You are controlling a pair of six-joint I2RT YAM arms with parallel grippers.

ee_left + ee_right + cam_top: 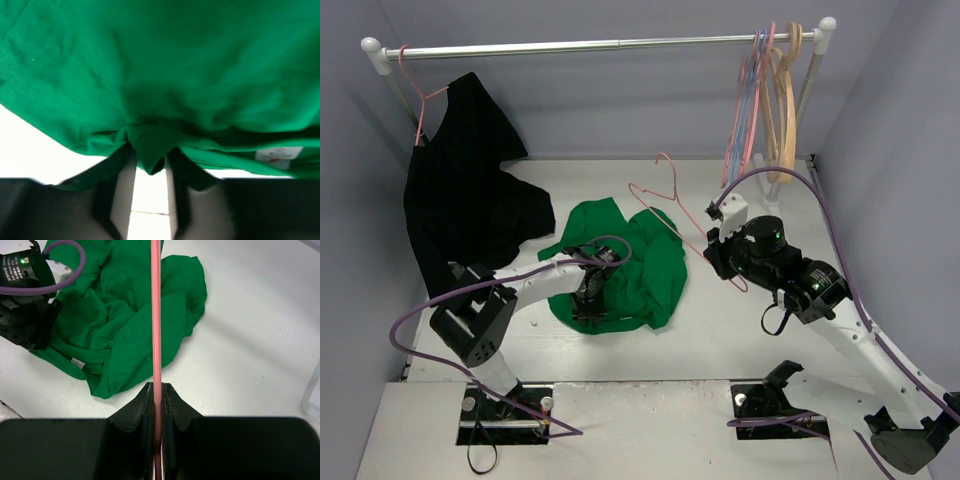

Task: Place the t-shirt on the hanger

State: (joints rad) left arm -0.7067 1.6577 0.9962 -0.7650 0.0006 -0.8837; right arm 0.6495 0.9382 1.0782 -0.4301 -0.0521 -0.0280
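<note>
Left jaws tight on t-shirt [150,75] fold, white tag [278,154] illegible; right jaws tight on hanger [156,315]

Lighting was bright and even from overhead, with soft shadows. In the left wrist view the table [30,150] glared white and the close t-shirt [160,75] was blurred.

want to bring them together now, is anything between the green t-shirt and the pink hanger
Nothing visible does: the hanger, clamped in the right gripper, reaches over the t-shirt, and the black garment hangs well off to the side.
</note>
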